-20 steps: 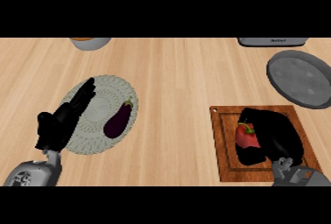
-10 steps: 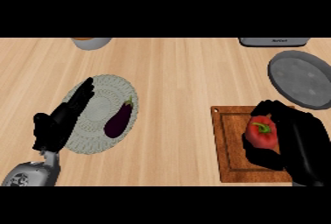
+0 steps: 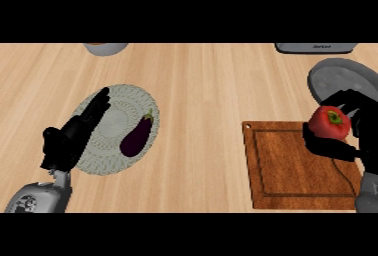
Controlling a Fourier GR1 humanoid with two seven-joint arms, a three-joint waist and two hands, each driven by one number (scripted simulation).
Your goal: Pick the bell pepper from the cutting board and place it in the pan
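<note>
Right hand (image 3: 336, 148) clamped round bell pepper (image 3: 328, 121) at cutting board's (image 3: 291, 170) far-right corner. Judged carry step; next, move beyond board over pan (image 3: 341, 77), then release.

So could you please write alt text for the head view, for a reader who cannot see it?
The robot's right hand holds a red bell pepper over the far right corner of the cutting board, just short of the grey pan. Its left hand rests open over a pale plate bearing an eggplant.
</note>
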